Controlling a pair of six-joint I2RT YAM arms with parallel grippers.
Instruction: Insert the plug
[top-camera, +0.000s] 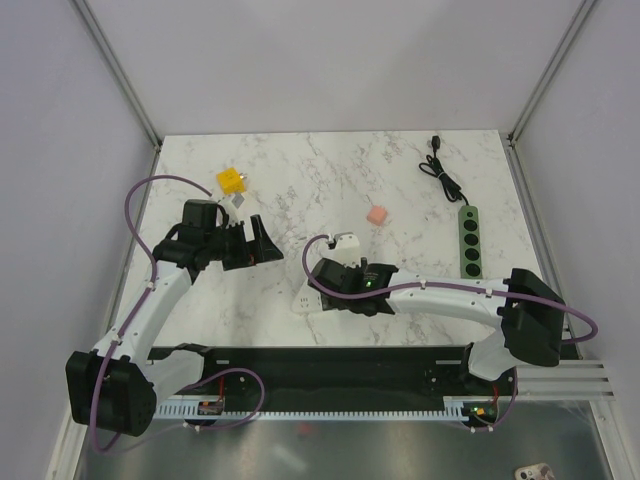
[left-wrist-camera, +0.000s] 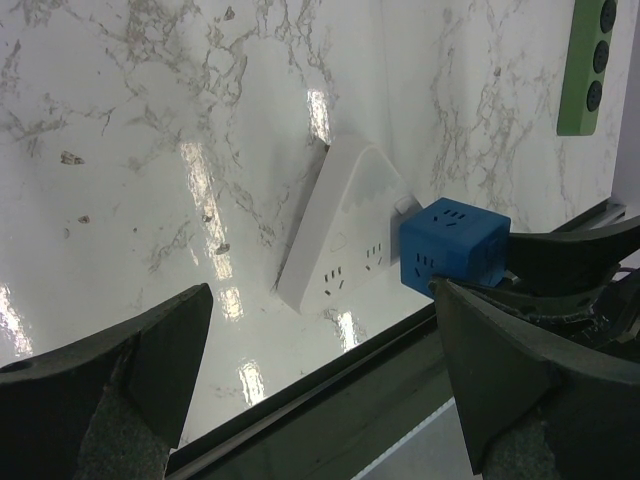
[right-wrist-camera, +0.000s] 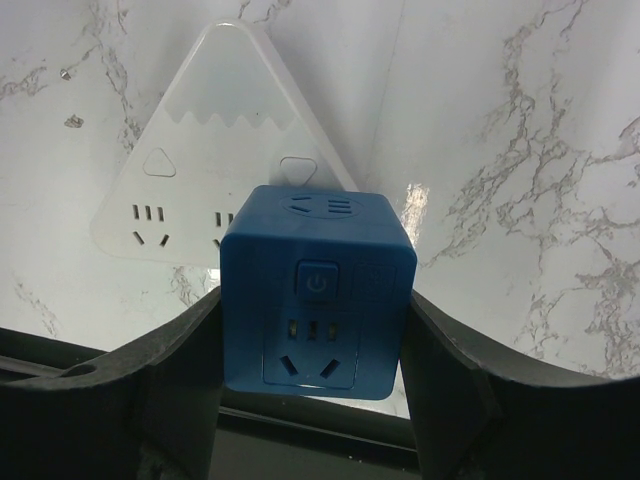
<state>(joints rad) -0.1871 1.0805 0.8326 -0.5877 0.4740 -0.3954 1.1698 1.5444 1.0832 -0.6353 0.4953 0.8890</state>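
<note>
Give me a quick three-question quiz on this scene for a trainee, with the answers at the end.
1. True or false: the left gripper holds the blue cube.
2. The white strip beyond the blue cube is: A round, B triangular, C square.
3. Fill in: the blue cube sits between the fingers of the ___ gripper.

Key: 1 false, it is open and empty; 2 B; 3 the right gripper.
</note>
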